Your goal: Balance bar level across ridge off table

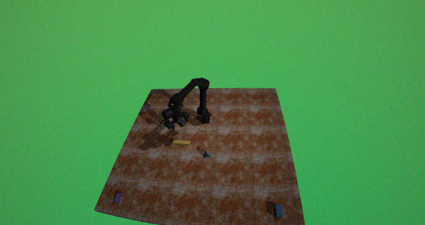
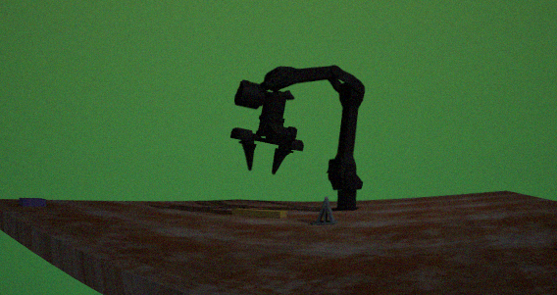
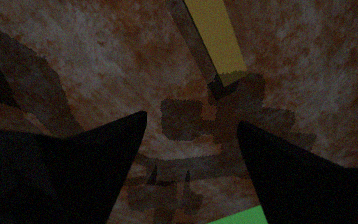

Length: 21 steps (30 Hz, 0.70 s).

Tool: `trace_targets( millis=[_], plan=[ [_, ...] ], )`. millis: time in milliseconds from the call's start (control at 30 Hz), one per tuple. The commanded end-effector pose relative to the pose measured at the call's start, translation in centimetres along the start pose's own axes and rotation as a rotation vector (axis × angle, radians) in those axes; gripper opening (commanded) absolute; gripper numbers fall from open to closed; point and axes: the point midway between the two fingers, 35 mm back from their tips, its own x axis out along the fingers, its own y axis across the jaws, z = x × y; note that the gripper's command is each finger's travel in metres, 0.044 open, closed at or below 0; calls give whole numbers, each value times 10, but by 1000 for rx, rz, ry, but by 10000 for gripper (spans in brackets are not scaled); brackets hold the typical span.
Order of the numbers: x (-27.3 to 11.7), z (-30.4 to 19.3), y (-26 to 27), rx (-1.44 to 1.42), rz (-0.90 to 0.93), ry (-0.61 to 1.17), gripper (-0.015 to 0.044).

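Observation:
A yellow bar lies flat on the brown table. A small grey triangular ridge stands upright on the table, a little to the right of the bar and apart from it. My gripper is open and empty. It hangs well above the table, over the bar's near end. In the wrist view the bar runs off the top edge, ahead of the two dark fingers. The ridge does not show in the wrist view.
A purple block lies at the table's front left corner. A blue block stands at the front right corner. The arm's base stands behind the ridge. The table edges drop off to green.

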Motion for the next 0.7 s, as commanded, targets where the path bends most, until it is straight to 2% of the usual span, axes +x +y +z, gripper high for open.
trace_targets(
  millis=[0,367,667],
  plan=[
    [5,18,-7,-152,16,-45,315],
    [25,72,-15,-597,71,-177,315],
    [37,77,-15,-623,74,-185,315]
  ],
)
